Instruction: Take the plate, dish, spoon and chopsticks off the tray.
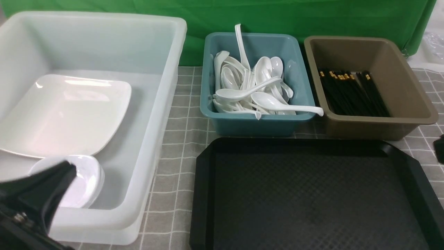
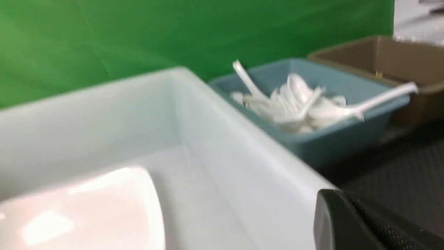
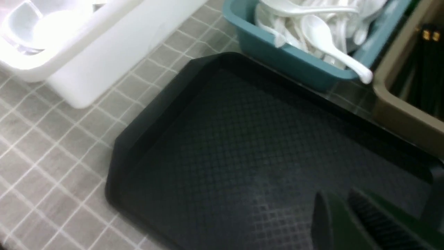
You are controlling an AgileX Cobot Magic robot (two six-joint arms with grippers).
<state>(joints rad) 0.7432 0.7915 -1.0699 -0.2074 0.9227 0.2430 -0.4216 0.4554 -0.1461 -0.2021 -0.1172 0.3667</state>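
Left hand [image 1: 52, 184] hovering closed and empty at white tub [image 1: 166, 114], risking clipping dish [image 1: 86, 180] beside plate [image 1: 66, 114] inside. Right hand [image 3: 341, 222] over bare tray [image 1: 312, 194], jaws barely apart, gripping nothing. Spoon [image 1: 284, 106] overhanging teal bin [image 1: 253, 125], possibly tipping out; chopsticks [image 1: 350, 92] lying in brown bin [image 1: 409, 100].

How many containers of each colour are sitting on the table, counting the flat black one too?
White tub: 1
Teal bin: 1
Brown bin: 1
Black tray: 1
Total: 4
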